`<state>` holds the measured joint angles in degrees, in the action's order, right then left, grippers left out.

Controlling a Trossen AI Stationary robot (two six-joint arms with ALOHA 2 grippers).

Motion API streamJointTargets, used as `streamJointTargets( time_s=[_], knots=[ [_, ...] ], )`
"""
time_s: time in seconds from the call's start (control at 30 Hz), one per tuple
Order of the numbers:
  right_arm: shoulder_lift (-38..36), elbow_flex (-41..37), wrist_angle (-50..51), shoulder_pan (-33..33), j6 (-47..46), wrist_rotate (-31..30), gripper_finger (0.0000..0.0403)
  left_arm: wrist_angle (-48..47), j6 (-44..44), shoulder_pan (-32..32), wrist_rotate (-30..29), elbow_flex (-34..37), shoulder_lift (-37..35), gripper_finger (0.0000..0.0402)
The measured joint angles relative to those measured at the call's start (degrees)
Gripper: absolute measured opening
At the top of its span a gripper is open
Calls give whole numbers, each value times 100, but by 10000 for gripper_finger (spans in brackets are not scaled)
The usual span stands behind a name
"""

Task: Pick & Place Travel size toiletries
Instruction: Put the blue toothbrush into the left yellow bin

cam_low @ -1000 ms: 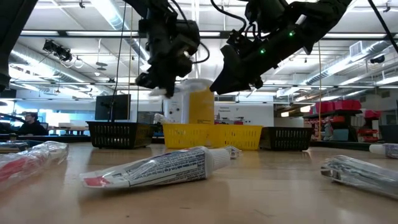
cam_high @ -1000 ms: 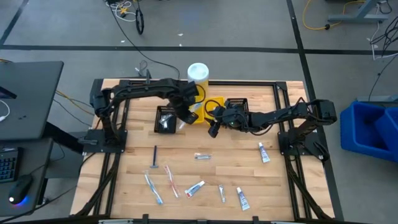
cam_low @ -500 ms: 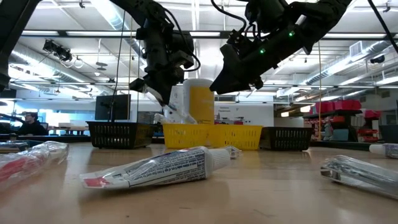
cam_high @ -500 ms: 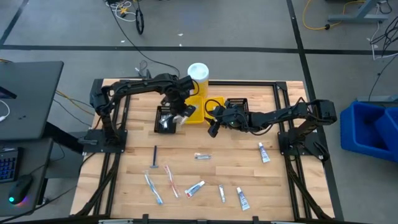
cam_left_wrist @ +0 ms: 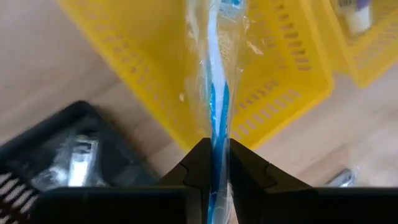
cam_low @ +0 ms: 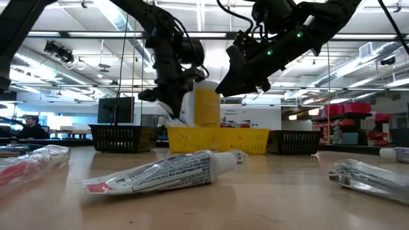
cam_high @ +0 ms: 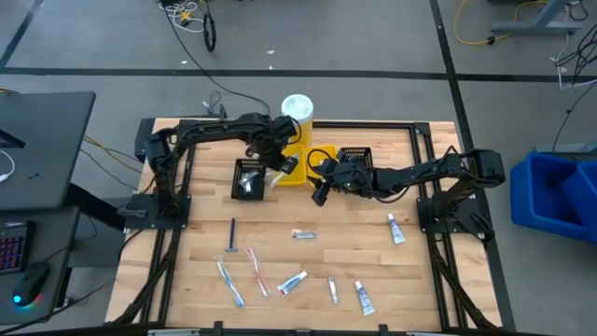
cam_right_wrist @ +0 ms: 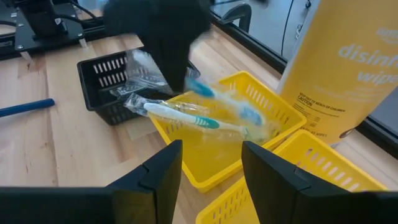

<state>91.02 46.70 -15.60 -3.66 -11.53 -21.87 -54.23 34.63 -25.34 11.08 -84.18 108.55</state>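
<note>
a: where's the item? the blue-and-white toothbrush in its clear plastic wrapper [cam_left_wrist: 214, 93] is pinched in the left gripper [cam_left_wrist: 214, 146], hanging over the yellow slotted plastic bin [cam_left_wrist: 273, 81], just beside the black mesh bin [cam_high: 248, 178].

b: right side? the right gripper [cam_right_wrist: 208, 155] hovers near the same yellow bin, jaws apart, nothing in them.

a: progress? early, i'd say. one wrapped toothbrush [cam_right_wrist: 180, 113] lies on the yellow bin's rim, something wrapped sits in the black bin. small white toothpaste tubes [cam_high: 396, 228], red toothbrush [cam_high: 256, 271] and a dark razor [cam_high: 231, 235] are on the wooden table [cam_high: 187, 271].
</note>
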Motion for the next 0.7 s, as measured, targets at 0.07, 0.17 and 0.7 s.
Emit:
streamJointTargets(
  time_s=[0.07, 0.17, 0.7],
  knots=[
    [-2, 0, 23, 0, -2, 6, 172, -74, -168, -10, 134, 10, 122, 53],
    [0, 0, 111, 0, -2, 5, 172, 52, -257, -12, 130, 6, 128, 53],
    [0, 0, 216, 0, -2, 5, 167, 257, -904, -27, -700, 6, 96, 53]
  ],
)
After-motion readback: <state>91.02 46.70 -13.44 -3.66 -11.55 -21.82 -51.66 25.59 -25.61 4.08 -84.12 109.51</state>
